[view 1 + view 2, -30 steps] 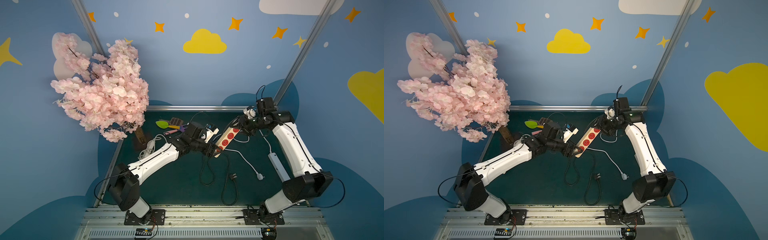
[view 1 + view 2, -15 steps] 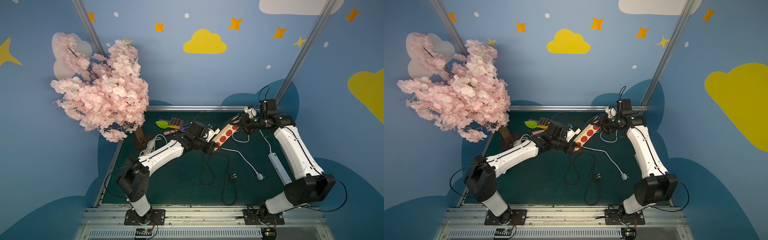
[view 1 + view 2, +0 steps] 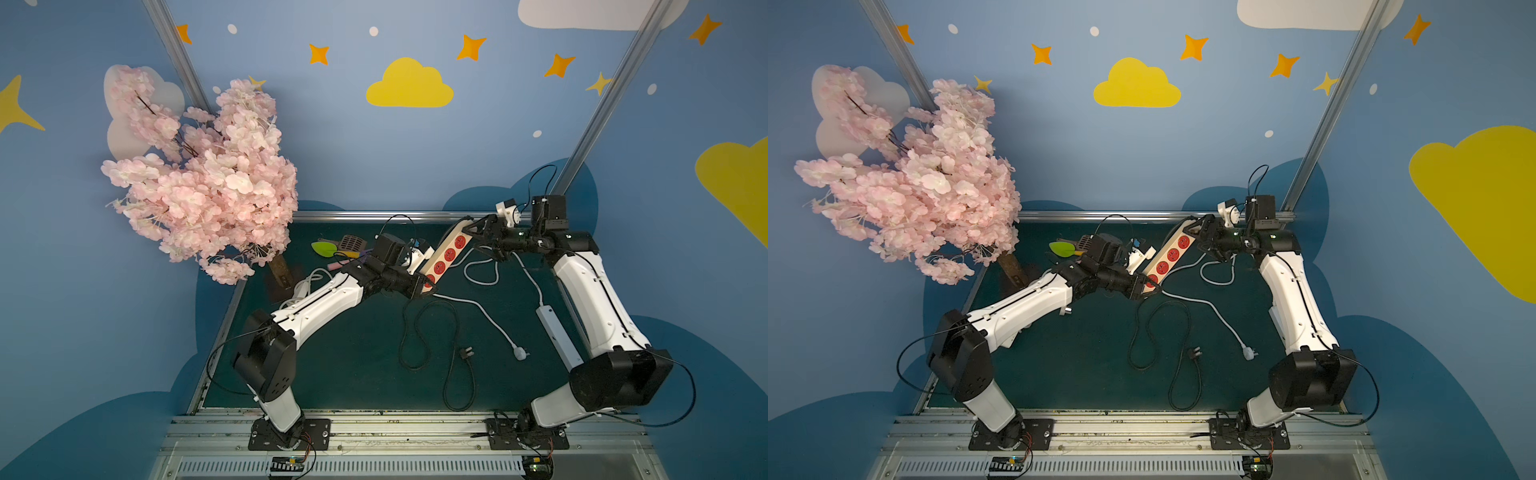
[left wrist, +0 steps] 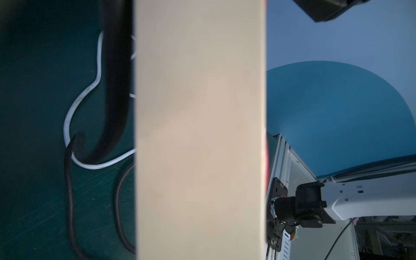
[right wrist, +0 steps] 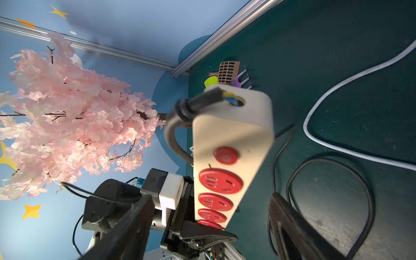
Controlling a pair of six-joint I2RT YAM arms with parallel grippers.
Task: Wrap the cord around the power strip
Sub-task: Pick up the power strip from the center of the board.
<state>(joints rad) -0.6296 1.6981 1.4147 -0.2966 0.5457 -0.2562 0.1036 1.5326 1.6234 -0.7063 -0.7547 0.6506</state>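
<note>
Right wrist view: rigid, light-looking strip is pinched at one end by left claw; right claw is spread. Springy cord is judged best gripped near the strip.

Green table bears black cord, white strip, toys.

Between left gripper and right gripper: tilted power strip fills the gap.
Beneath left gripper: black cord loops and white cable on the desk.
Behind left gripper, at the back: toy scoops, blossom tree.
Nearer the robot: bare desk, room to pass.
</note>
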